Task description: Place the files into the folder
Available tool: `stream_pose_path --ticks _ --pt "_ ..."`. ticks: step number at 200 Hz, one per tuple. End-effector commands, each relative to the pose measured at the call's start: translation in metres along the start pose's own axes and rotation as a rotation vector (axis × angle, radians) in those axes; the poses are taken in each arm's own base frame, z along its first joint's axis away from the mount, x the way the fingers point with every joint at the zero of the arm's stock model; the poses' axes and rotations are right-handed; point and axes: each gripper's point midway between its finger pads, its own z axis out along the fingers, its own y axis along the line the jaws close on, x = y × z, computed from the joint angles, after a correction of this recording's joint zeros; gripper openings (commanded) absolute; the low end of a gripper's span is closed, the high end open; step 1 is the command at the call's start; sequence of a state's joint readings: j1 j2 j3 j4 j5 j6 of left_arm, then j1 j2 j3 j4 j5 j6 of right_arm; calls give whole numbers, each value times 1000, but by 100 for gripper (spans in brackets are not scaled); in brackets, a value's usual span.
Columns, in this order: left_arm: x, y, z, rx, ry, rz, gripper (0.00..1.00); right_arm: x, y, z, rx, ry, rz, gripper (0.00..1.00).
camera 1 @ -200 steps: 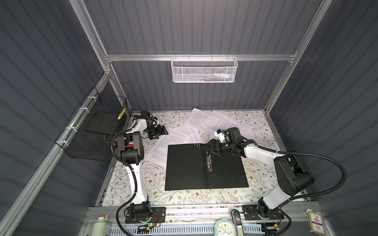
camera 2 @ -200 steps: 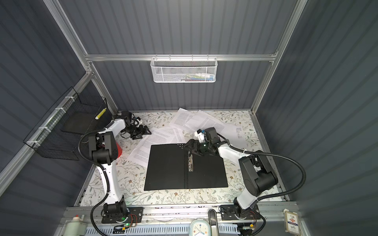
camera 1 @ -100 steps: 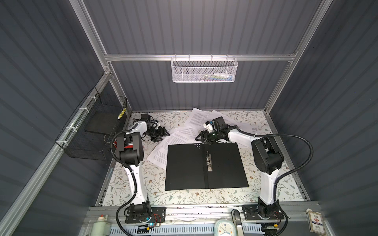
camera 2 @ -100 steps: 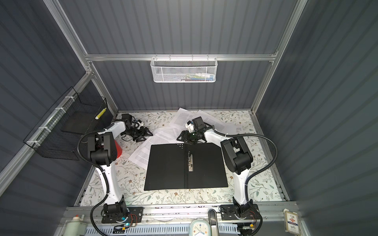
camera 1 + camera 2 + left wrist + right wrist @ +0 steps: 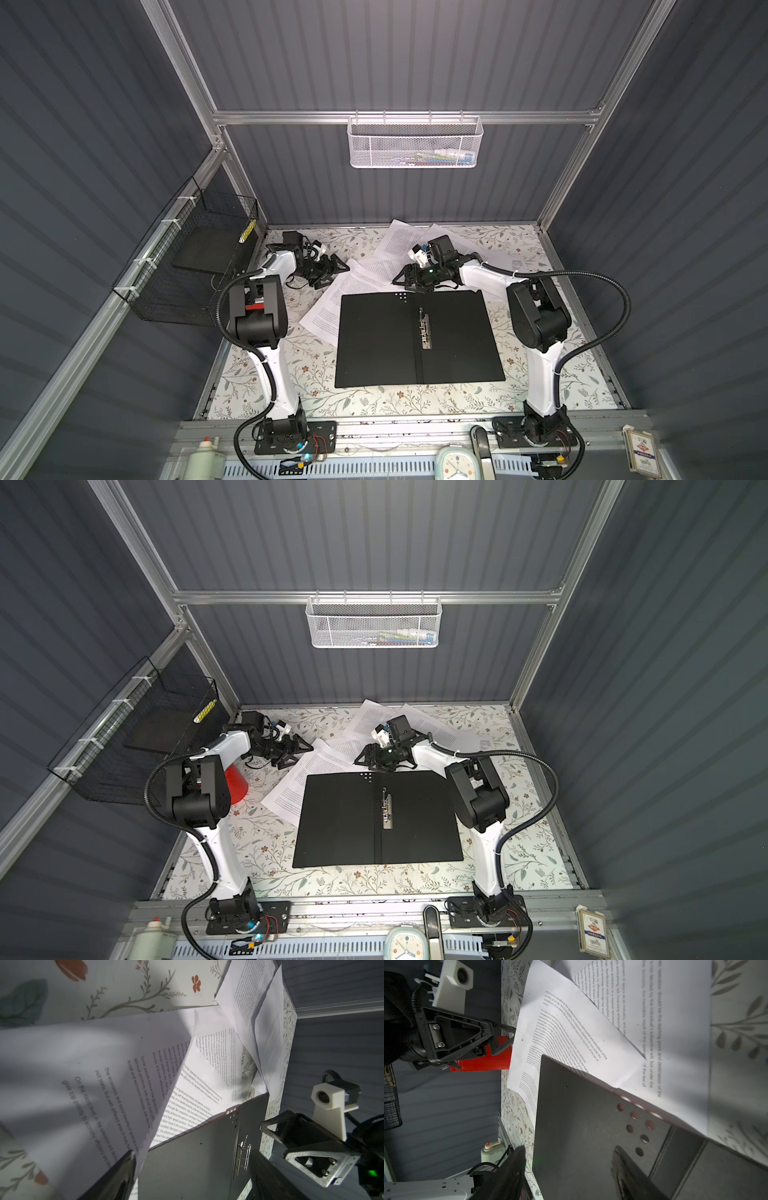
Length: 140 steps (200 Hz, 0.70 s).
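Floral table [image 5: 374,399] bearing the folder [image 5: 382,336], spread flat, black interior up to receive sheets. The files [image 5: 328,307] lie fanned behind and beside it, some tucked beneath. Left fingers [image 5: 340,267] gape at one sheet's corner, unclosed; right fingers [image 5: 399,278] are parted and empty over the folder's far edge.

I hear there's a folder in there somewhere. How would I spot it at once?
Find the flower-patterned table. Lying open and flat in its middle is the folder, a large black rectangle with a small metal clip on its centre fold. The paper sheets beside it are white with printed text; it alone is black.
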State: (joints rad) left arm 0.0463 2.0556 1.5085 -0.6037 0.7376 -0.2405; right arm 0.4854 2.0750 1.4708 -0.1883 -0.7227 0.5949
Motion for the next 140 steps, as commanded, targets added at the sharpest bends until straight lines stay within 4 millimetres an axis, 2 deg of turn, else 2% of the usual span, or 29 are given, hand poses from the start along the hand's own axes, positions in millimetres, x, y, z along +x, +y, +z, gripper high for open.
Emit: stream_pose_path --ticks 1,30,59,97,108,140 --pt "11 -2 3 11 23 5 88 7 -2 7 -36 32 24 67" --pt "18 8 9 -46 54 1 86 9 -1 8 -47 32 31 67" --pt "22 11 4 -103 59 -1 76 11 -2 7 -53 31 37 66" --pt "28 25 4 -175 71 -34 48 9 4 0 -70 11 26 69" --pt "28 29 3 -195 67 -42 42 9 8 -4 -79 1 15 72" --pt "23 31 0 -233 52 -54 15 7 19 -22 -82 -43 -12 83"
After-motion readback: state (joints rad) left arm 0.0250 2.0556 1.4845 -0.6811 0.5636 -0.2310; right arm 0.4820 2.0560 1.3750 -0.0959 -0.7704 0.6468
